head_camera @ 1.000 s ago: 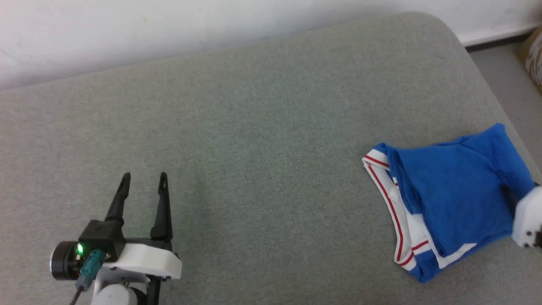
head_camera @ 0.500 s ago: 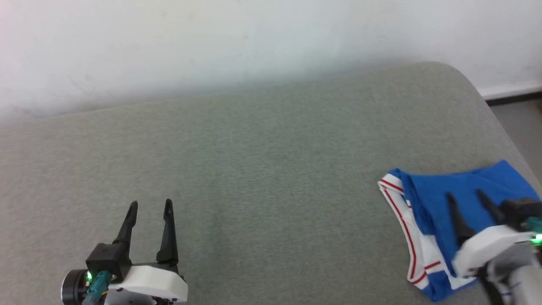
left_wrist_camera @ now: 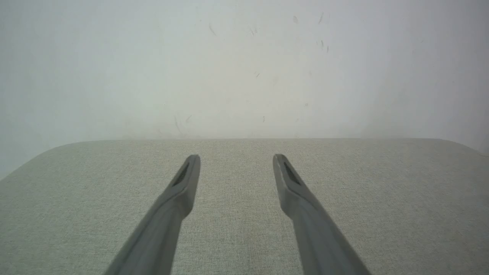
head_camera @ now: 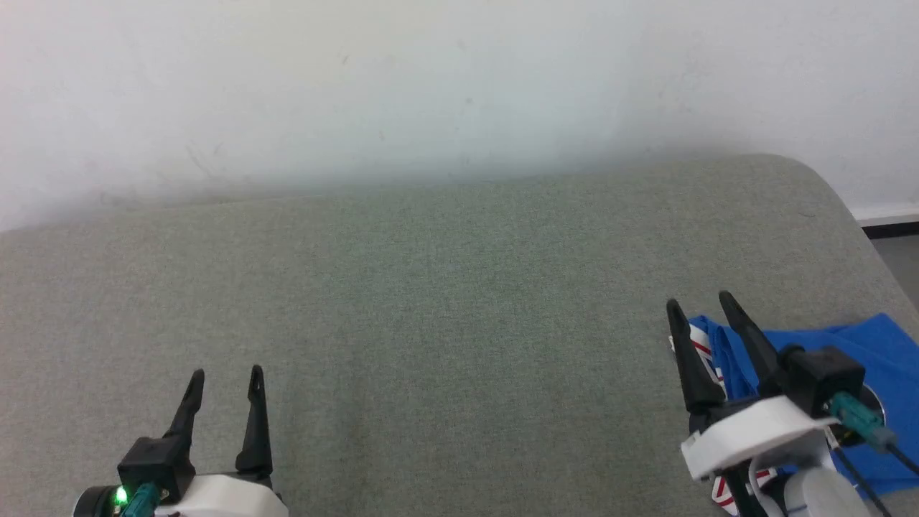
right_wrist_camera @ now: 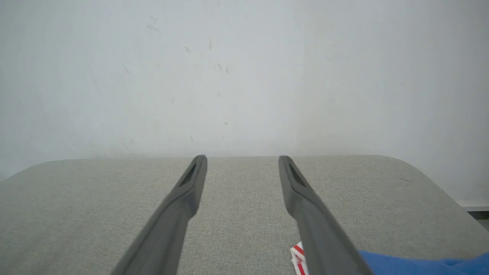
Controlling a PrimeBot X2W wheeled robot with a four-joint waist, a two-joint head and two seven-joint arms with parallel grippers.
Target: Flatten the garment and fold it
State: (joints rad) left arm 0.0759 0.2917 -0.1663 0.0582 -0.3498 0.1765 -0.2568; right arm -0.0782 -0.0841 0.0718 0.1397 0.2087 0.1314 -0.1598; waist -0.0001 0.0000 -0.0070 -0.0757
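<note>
Grey cushion [head_camera: 445,301] wide; garment [head_camera: 887,352] by right edge, under spread right pincer [head_camera: 699,301].

A tabletop [head_camera: 459,323] covered in grey-green woven fabric spans the lower frame, its corner at the right rounded. 1 garment [head_camera: 887,348], blue with red-striped white trim, lies folded on it at the lower right, near that edge.

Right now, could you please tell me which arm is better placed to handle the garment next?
The right, I think. The open right gripper hangs high near the folded garment, whose blue cloth lies well below it, while the open left gripper sits far off across the grey cushion.
</note>
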